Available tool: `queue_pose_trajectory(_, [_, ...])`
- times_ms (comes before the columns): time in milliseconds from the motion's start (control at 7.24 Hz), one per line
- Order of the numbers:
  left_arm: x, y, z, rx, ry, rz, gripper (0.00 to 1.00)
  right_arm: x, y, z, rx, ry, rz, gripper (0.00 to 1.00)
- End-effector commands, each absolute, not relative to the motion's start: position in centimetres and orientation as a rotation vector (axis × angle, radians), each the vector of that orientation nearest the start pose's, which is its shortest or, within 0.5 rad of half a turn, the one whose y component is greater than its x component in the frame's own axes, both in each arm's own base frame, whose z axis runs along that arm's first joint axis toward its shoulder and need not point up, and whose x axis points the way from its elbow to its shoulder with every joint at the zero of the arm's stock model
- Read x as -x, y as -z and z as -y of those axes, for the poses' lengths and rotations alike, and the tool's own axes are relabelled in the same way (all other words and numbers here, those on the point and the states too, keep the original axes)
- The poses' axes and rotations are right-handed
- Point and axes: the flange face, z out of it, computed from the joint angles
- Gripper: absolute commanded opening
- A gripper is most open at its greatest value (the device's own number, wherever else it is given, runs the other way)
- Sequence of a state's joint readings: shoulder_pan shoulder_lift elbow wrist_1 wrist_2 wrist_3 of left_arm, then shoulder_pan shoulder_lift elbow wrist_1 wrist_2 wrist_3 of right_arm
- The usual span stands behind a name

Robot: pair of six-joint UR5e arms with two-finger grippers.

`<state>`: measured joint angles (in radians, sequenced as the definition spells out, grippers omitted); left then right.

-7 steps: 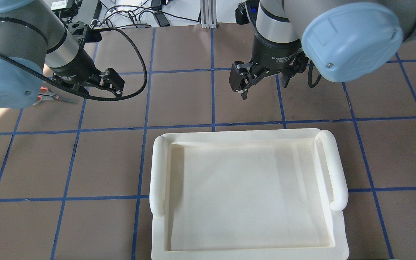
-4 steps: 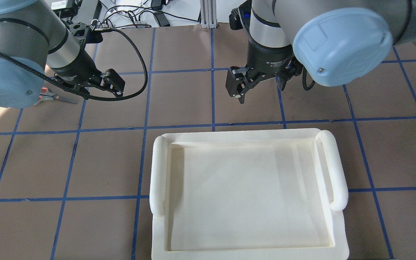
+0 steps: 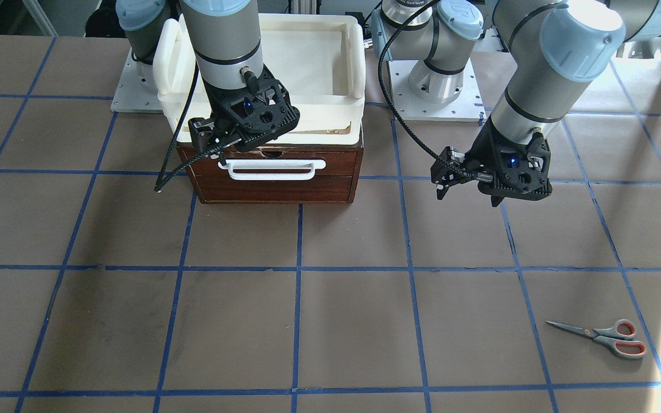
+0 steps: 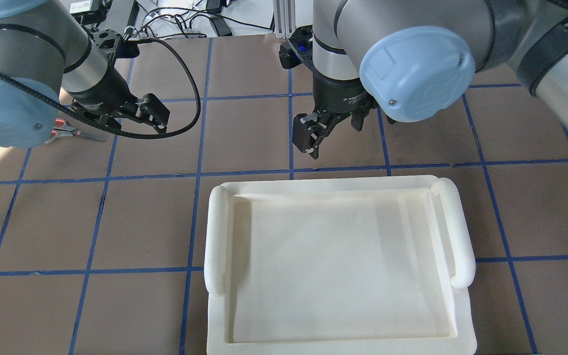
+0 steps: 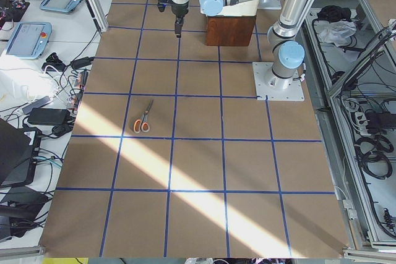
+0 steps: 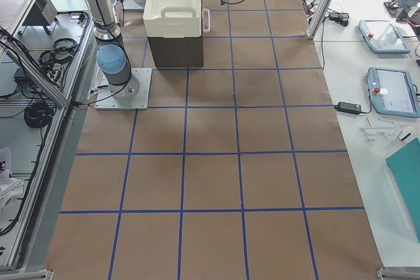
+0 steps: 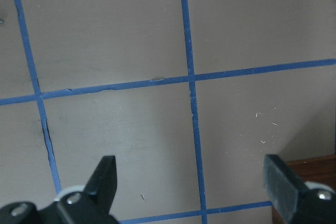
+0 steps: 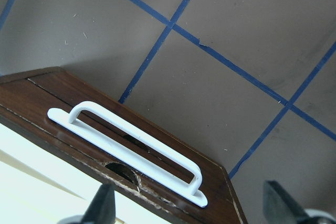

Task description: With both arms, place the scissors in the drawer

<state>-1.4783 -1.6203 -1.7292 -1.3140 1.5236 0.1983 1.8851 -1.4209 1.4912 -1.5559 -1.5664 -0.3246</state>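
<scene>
The scissors, grey handles lined orange-red, lie flat on the brown table, far from the drawer; in the overhead view they are partly hidden by my left arm. The dark-brown drawer is shut, with its white bar handle facing the table. My right gripper hangs open and empty just above and in front of the handle. My left gripper is open and empty above bare table, between the drawer and the scissors; a corner of the brown box shows in its wrist view.
A white plastic tray sits on top of the brown drawer box. Blue tape lines grid the table. Cables and control boxes lie past the table's far edge. A black cable loops from the left wrist.
My right arm has swung to the left in the overhead view and nearer the tray's edge, still open. The left arm and the scissors have not moved.
</scene>
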Motion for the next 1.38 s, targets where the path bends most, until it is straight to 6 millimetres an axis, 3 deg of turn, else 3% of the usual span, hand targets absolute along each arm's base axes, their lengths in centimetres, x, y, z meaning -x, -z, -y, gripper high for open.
queue_pose_trajectory(0, [7.3,-41.8,52.8,-0.309,0.142,-3.146,1.0,-29.3,-42.3,49.9,1.267,-0.197,-2.85,1.0])
queue_pose_trajectory(276, [4.8,-40.9,53.3,-0.581,0.124,-3.102,1.0,-29.1,-41.0,53.1,1.593,-0.203,-2.65,1.0])
queue_pose_trajectory(415, [3.7,-40.7,53.6,-0.622,0.12,-3.093,1.0,-29.3,-40.4,53.8,1.795,-0.203,-2.502,1.0])
queue_pose_trajectory(691, [2.8,-40.2,53.7,-0.603,0.108,-3.098,1.0,-30.3,-38.3,53.8,1.922,-0.221,-2.303,1.0])
queue_pose_trajectory(967, [2.3,-39.7,54.4,-0.879,0.105,-3.022,1.0,-30.4,-35.2,54.4,2.046,-0.29,-2.125,1.0])
queue_pose_trajectory(1244, [1.0,-39.4,54.7,-0.875,0.117,-3.019,1.0,-31.1,-33.4,54.3,2.074,-0.334,-2.065,1.0])
